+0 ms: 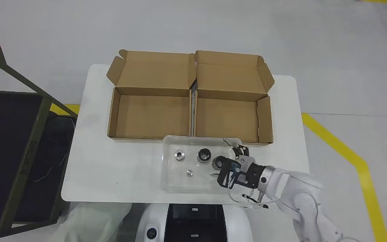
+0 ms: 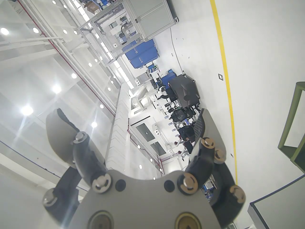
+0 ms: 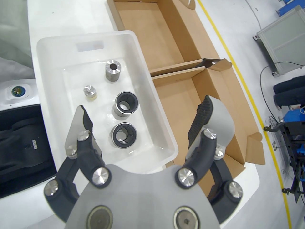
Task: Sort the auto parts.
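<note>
Right end effector: fingers spread wide, nothing btwn them. It hangs over the right end of the bin, w/ one finger over the bin's inside and the other out past its back wall. Left end effector: also spread, gripping nothing, aimed level down the hall; can't place it vs the bin. All 4 parts stand upright inside the bin, apart from each other. The near bushing, a steel ring w/ black liner, is closest to the bin's right end, just below the right end effector. The second bushing is next, toward the bin's middle by its back wall. The steel cylinder, w/ a centre hole, is further toward the bin's left end, also by the back wall. The small cap is nearer the bin's front wall, btwn cylinder and second bushing. Just behind the bin's back wall are 2 open cardboard boxes side by side, flaps up. The left box is behind the bin's left half and the right box behind its right half. The white desk carries the bin and both boxes.
</note>
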`<move>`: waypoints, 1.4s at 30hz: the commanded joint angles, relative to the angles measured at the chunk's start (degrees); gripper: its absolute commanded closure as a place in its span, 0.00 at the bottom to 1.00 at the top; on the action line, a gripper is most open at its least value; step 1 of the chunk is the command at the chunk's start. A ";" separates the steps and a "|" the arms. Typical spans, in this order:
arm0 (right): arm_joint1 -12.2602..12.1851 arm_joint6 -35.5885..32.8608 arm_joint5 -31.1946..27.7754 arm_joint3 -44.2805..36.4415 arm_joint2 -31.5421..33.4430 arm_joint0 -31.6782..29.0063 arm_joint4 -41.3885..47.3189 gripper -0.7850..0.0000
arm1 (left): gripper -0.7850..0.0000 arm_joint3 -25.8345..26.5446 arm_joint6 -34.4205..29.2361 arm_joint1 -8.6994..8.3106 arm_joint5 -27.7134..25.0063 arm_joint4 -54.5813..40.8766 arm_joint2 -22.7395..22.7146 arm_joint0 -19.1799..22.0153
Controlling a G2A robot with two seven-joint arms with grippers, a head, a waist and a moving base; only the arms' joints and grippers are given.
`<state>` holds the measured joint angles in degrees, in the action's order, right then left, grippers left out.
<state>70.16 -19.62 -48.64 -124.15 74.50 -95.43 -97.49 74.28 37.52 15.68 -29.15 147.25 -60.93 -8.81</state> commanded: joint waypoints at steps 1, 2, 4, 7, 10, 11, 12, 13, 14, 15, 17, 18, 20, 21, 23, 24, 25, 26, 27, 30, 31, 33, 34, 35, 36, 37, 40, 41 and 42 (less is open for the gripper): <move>-0.07 -1.63 -1.29 1.17 -1.09 0.95 0.17 0.00 | 0.00 0.00 0.00 0.00 0.00 0.00 0.00 0.00; -0.10 -2.48 -1.94 1.78 -1.60 1.48 0.33 0.00 | 0.00 0.00 0.00 0.00 0.00 0.00 0.00 0.00; -0.16 -4.65 -3.13 2.99 -2.63 2.53 0.37 0.00 | 0.00 0.00 0.00 0.00 0.00 0.00 0.00 0.00; -0.20 -7.33 -4.07 4.28 -3.99 3.98 0.94 0.00 | 0.00 0.00 0.00 0.00 0.00 0.00 0.00 0.00; -0.22 -10.21 -3.70 5.15 -4.89 5.09 1.01 0.00 | 0.00 0.00 0.00 0.00 0.00 0.00 0.00 0.00; -0.23 -11.00 -3.47 5.43 -5.13 5.43 1.05 0.00 | 0.00 0.00 0.00 0.00 0.00 0.00 0.00 0.00; -0.24 -11.88 -3.14 5.77 -5.33 5.76 0.98 0.00 | 0.00 0.00 0.00 0.00 0.00 0.00 0.00 0.00; -0.24 -12.66 -2.80 6.07 -5.57 6.08 0.97 0.00 | 0.00 0.00 0.00 0.00 0.00 0.00 0.00 0.00; -0.24 -13.43 -2.52 6.40 -5.81 6.37 1.00 0.00 | 0.00 0.00 0.00 0.00 0.00 0.00 0.00 0.00; -0.24 -14.19 -2.30 6.75 -6.06 6.66 1.11 0.00 | 0.00 0.00 0.00 0.00 0.00 0.00 0.00 0.00; -0.24 -15.73 -1.97 7.58 -6.54 7.24 1.52 0.00 | 0.00 0.00 0.00 0.00 0.00 0.00 0.00 0.00; -0.23 -16.50 -1.84 8.02 -6.79 7.59 1.77 0.00 | 0.00 0.00 0.00 0.00 0.00 0.00 0.00 0.00; -0.21 -17.88 -1.50 8.85 -7.28 8.26 2.29 0.00 | 0.00 0.00 0.00 0.00 0.00 0.00 0.00 0.00; -0.21 -18.42 -1.35 9.16 -7.54 8.58 2.56 0.00 | 0.00 0.00 0.00 0.00 0.00 0.00 0.00 0.00; -0.20 -19.56 -0.96 9.91 -7.99 9.14 2.98 0.00 | 0.00 0.00 0.00 0.00 0.00 0.00 0.00 0.00; -0.20 -20.19 -0.80 10.24 -8.22 9.41 3.12 0.00 | 0.00 0.00 0.00 0.00 0.00 0.00 0.00 0.00; -0.20 -20.71 -0.61 10.49 -8.43 9.67 3.32 0.00 | 0.00 0.00 0.00 0.00 0.00 0.00 0.00 0.00; -0.20 -21.20 -0.45 10.79 -8.64 9.88 3.56 0.00 | 0.00 0.00 0.00 0.00 0.00 0.00 0.00 0.00; -0.21 -21.85 -0.39 11.14 -8.84 10.14 3.67 0.00 | 0.00 0.00 0.00 0.00 0.00 0.00 0.00 0.00; -0.22 -23.18 -0.12 12.07 -9.41 10.92 4.40 0.03 | 0.00 0.00 0.00 0.00 0.00 0.00 0.00 0.00; -0.23 -23.64 0.03 12.36 -9.58 11.16 4.56 0.05 | 0.00 0.00 0.00 0.00 0.00 0.00 0.00 0.00; -0.23 -24.31 0.22 12.90 -10.03 11.60 5.02 0.05 | 0.00 0.00 0.00 0.00 0.00 0.00 0.00 0.00; -0.23 -24.58 0.31 13.14 -10.21 11.84 5.23 0.05 | 0.00 0.00 0.00 0.00 0.00 0.00 0.00 0.00; -0.24 -24.86 0.42 13.47 -10.40 12.04 5.45 0.06 | 0.00 0.00 0.00 0.00 0.00 0.00 0.00 0.00; -0.25 -25.17 0.42 13.80 -10.62 12.24 5.63 0.07 | 0.00 0.00 0.00 0.00 0.00 0.00 0.00 0.00; -0.26 -25.39 0.44 14.05 -10.81 12.46 5.88 0.07 | 0.00 0.00 0.00 0.00 0.00 0.00 0.00 0.00; -0.29 -26.10 0.49 14.95 -11.36 13.07 6.56 0.10 | 0.00 0.00 0.00 0.00 0.00 0.00 0.00 0.00; -0.31 -26.29 0.47 15.28 -11.54 13.26 6.81 0.11 | 0.00 0.00 0.00 0.00 0.00 0.00 0.00 0.00; -0.32 -26.45 0.48 15.57 -11.70 13.44 7.06 0.12 | 0.00 0.00 0.00 0.00 0.00 0.00 0.00 0.00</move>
<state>69.86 -45.92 -48.16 -108.86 62.94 -82.15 -90.65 74.28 37.52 15.68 -29.15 147.25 -60.93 -8.81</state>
